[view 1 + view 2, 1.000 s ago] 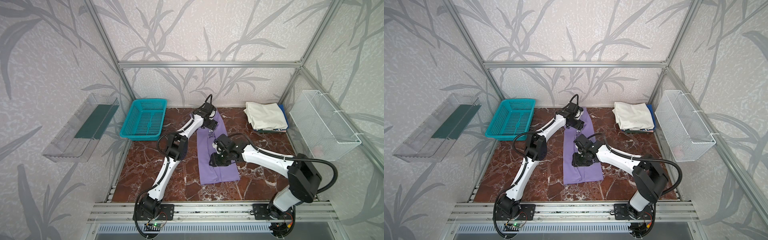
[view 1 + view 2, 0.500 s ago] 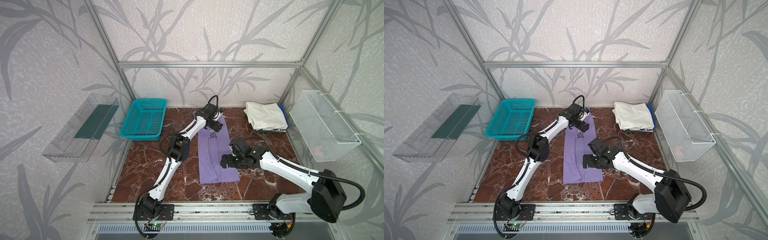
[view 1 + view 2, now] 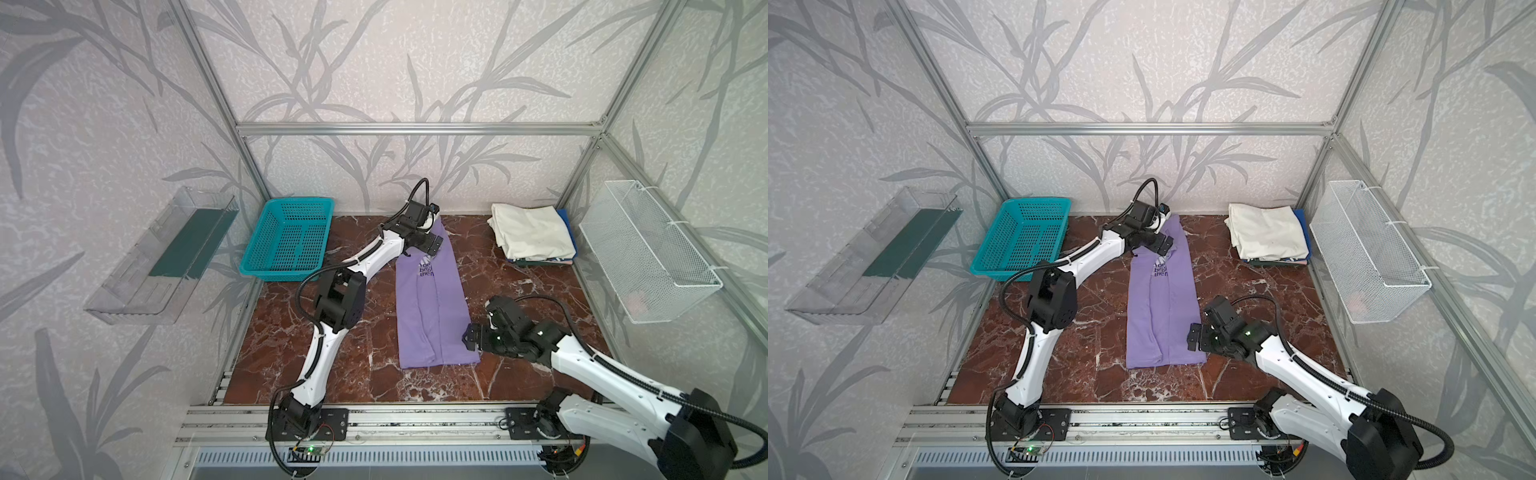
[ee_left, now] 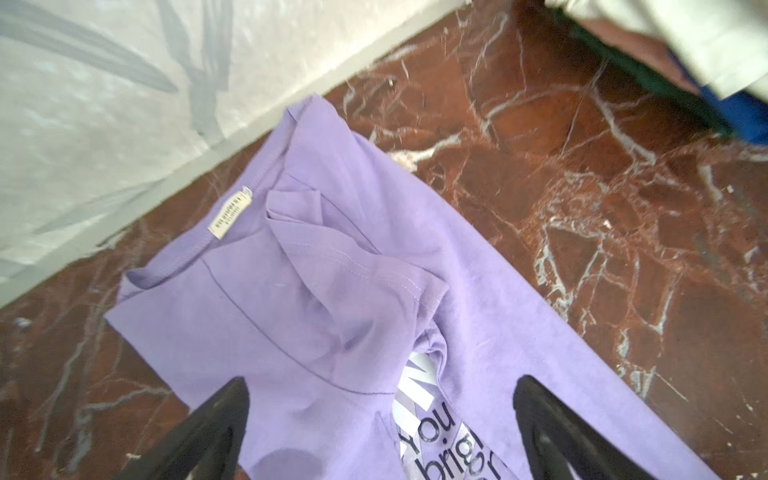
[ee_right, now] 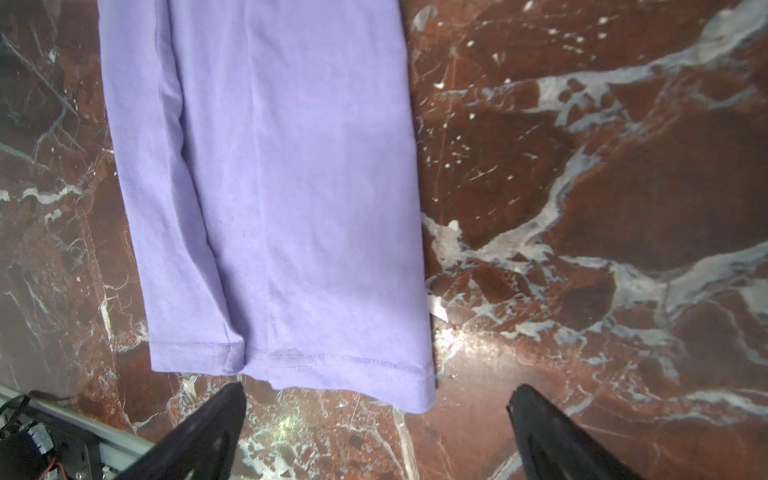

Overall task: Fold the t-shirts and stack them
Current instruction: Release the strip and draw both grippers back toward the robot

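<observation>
Now: left fingers (image 4: 199, 436) are spread wide with nothing between them. They hang over the collar end of the lavender t-shirt (image 4: 332, 291), with the chest lettering just below them. Right fingers (image 5: 208, 432) are also spread and empty, poised off the near right hem corner over the bare table (image 5: 582, 208). They do not touch the marble.

Lavender t-shirt: in both top views it lies mid-table as one long narrow strip, collar far and hem near (image 3: 432, 307) (image 3: 1163, 307). Both sides are turned in along its length. The left wrist view shows a sleeve layer bunched near the neck label, so the fold there is not quite flat. The hem end looks tidy in the right wrist view.

Stack (image 3: 536, 249): at the far right corner of the table. A cream-white t-shirt (image 3: 528, 235) is folded on top, with blue (image 3: 567, 224) and dark edges showing beneath.

Other items: the teal basket (image 3: 286, 241) sits far left. No loose shirt shows elsewhere in the top views.

Progress, as a judgement:
- Several shirts are already folded and stacked.
- The lavender one is roughly half folded, with the lengthwise folds in.
- Left to do: smooth the collar end if needed, fold the strip crosswise from hem toward collar, then carry it to the far right and set it on the cream-white t-shirt.
</observation>
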`<action>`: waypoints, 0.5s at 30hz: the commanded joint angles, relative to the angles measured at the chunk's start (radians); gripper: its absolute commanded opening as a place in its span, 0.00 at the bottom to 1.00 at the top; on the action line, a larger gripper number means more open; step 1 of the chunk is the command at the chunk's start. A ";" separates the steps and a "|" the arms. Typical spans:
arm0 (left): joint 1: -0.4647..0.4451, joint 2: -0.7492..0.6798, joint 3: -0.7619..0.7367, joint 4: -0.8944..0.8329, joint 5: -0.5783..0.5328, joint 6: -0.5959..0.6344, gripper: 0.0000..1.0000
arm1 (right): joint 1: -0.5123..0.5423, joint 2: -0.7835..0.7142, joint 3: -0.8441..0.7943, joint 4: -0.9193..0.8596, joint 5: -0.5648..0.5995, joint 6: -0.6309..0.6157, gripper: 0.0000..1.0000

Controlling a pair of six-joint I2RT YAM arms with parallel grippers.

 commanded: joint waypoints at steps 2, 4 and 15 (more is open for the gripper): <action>-0.028 -0.127 -0.133 0.092 -0.094 -0.054 0.99 | -0.037 -0.032 -0.034 0.061 -0.006 0.003 0.99; -0.039 -0.199 -0.243 0.136 -0.137 -0.089 0.99 | -0.050 -0.017 -0.031 0.064 -0.031 -0.020 0.99; -0.072 -0.630 -0.734 0.313 -0.274 -0.274 0.99 | -0.084 0.077 -0.008 0.144 -0.117 -0.091 0.99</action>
